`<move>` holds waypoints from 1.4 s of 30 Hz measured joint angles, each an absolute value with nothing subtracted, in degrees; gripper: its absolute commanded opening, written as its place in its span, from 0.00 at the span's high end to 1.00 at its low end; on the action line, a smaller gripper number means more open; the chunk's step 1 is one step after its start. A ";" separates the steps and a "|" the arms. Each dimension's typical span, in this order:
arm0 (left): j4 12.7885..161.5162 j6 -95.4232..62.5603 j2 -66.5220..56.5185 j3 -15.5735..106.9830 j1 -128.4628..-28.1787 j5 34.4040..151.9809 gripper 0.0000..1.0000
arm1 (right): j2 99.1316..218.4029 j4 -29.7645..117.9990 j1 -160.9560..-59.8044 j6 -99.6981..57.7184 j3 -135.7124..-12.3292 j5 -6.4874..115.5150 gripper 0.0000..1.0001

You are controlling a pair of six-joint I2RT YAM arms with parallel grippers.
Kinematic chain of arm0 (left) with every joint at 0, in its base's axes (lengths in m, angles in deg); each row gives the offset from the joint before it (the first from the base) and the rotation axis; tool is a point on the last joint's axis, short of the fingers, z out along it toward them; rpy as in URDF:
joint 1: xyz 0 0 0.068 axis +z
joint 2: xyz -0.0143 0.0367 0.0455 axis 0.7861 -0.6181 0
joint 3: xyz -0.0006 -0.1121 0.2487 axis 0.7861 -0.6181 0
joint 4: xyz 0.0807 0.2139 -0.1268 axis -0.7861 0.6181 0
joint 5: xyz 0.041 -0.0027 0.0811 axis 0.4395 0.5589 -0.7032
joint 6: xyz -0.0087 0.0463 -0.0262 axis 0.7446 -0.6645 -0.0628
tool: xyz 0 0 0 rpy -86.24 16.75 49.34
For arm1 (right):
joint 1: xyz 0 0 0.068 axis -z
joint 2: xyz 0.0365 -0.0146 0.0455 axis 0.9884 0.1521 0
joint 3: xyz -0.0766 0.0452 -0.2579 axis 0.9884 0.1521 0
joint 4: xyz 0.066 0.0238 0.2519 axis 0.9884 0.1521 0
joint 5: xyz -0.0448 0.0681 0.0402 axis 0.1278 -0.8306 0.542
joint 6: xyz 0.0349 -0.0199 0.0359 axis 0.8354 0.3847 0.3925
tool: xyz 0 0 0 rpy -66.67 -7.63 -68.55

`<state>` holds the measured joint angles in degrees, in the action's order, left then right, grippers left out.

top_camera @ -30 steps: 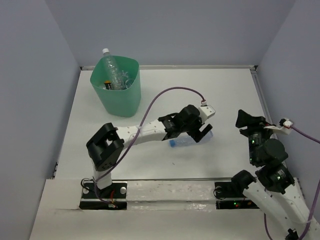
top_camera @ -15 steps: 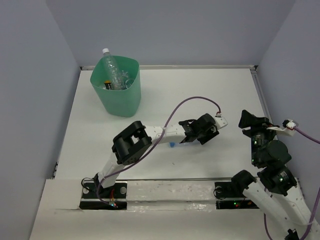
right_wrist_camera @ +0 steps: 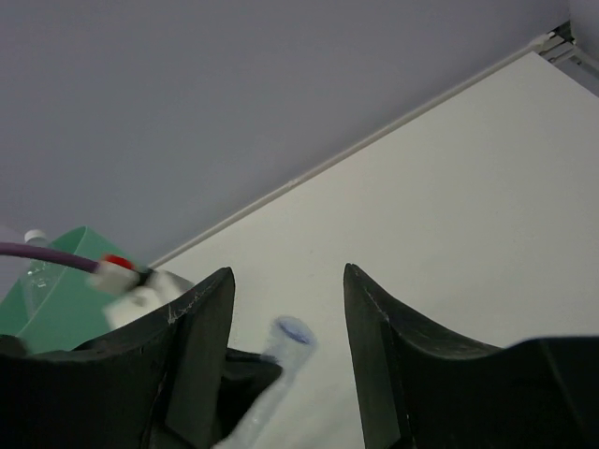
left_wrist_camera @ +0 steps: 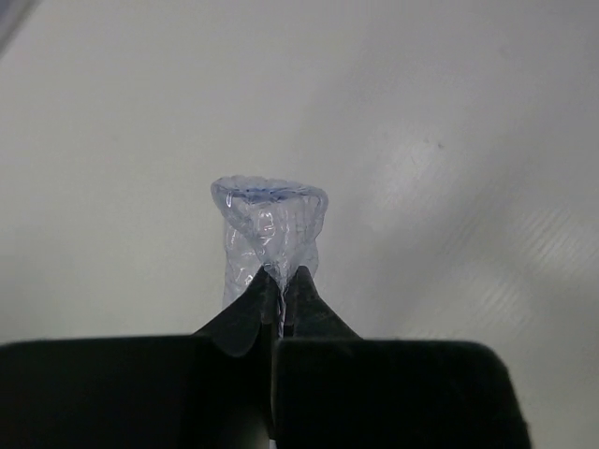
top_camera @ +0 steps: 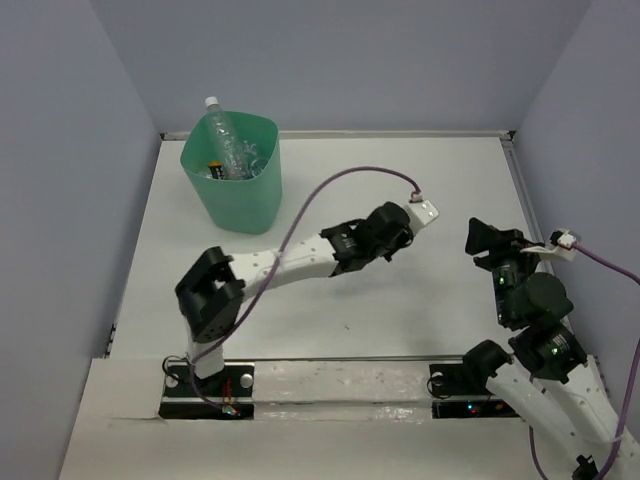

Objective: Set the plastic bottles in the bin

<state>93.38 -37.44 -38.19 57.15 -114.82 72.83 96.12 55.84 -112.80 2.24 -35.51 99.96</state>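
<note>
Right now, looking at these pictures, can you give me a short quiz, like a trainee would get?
1. True or false: the left gripper is shut on a clear plastic bottle.
2. The right gripper is: A) open and empty, B) shut on a bottle, C) inside the bin.
3. What lies in the mint-green bin?
Key: 1 true; 2 A; 3 plastic bottles.
</note>
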 measured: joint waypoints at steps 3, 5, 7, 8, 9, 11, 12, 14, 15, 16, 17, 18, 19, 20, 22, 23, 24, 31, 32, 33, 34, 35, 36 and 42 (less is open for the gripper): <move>91.69 -35.26 -25.73 56.36 -110.63 72.83 1.00 | 97.19 54.42 -112.80 2.22 -34.61 98.25 0.45; 87.91 -33.51 -17.86 56.54 -105.80 72.86 1.00 | 98.79 53.06 -112.80 2.19 -34.07 96.72 0.44; 83.21 -32.09 -10.24 56.54 -99.35 71.92 1.00 | 101.24 51.29 -112.78 2.15 -33.32 94.71 0.43; 81.03 -31.50 -7.09 56.65 -96.01 70.84 1.00 | 102.42 50.59 -112.78 2.15 -33.02 93.81 0.43; 79.85 -31.10 -5.60 57.04 -94.21 70.06 1.00 | 103.58 50.05 -112.78 2.17 -32.84 92.70 0.42; 77.09 -30.23 -2.30 59.62 -87.74 68.99 1.00 | 107.40 48.23 -112.78 2.24 -32.06 89.68 0.42; 76.00 -30.03 -2.06 60.49 -85.89 68.83 1.00 | 108.36 47.60 -112.78 2.35 -31.73 88.44 0.42; 73.49 -29.57 -2.24 61.80 -80.12 68.13 1.00 | 111.55 45.50 -112.80 2.72 -30.83 84.90 0.42; 72.61 -29.40 -2.81 61.98 -77.71 68.09 1.00 | 112.67 44.58 -112.80 2.98 -30.37 83.45 0.42; 71.74 -28.94 -3.59 62.11 -75.18 68.02 1.00 | 113.59 44.19 -112.80 3.11 -30.05 82.03 0.42; 70.99 -28.22 -4.66 62.11 -72.25 68.05 1.00 | 114.13 43.88 -112.80 3.09 -29.85 81.33 0.42; 70.19 -27.83 -5.41 62.07 -70.59 67.87 1.00 | 114.66 43.25 -112.80 3.07 -29.61 80.44 0.42; 69.62 -27.48 -6.59 61.98 -69.08 67.70 1.00 | 115.05 42.81 -112.80 3.05 -29.52 79.52 0.42; 68.96 -27.28 -8.38 61.52 -67.55 67.43 1.00 | 115.44 42.44 -112.80 2.98 -29.50 78.73 0.42; 68.37 -27.28 -12.31 59.64 -65.34 66.32 1.00 | 115.86 41.48 -112.80 2.68 -29.50 77.23 0.42; 68.31 -27.28 -13.10 59.20 -64.92 66.12 1.00 | 115.88 41.11 -112.80 2.52 -29.50 76.53 0.42; 68.31 -27.30 -14.46 58.40 -64.42 65.64 1.00 | 115.95 40.58 -112.80 2.39 -29.43 75.94 0.42; 61.88 -26.65 -19.64 54.75 -59.64 60.68 1.00 | 117.06 37.87 -112.80 1.98 -29.22 71.54 0.42; 60.72 -26.40 -19.79 54.15 -59.29 60.18 1.00 | 117.17 37.30 -112.80 1.98 -28.93 70.95 0.42; 59.41 -26.12 -19.79 53.39 -59.20 59.85 1.00 | 117.15 36.71 -112.80 1.98 -28.43 70.38 0.42; 57.97 -25.71 -19.79 52.21 -59.18 59.44 1.00 | 117.15 36.60 -112.80 1.98 -28.12 70.01 0.42; 56.04 -24.96 -19.77 50.70 -59.24 59.30 1.00 | 117.15 36.34 -112.80 1.98 -27.82 69.62 0.42; 54.49 -24.35 -19.77 49.17 -59.26 59.22 1.00 | 117.21 36.10 -112.80 2.00 -27.53 69.23 0.42; 51.24 -21.77 -19.77 41.67 -59.26 58.91 0.55 | 119.14 34.11 -112.80 1.98 -27.45 66.76 0.42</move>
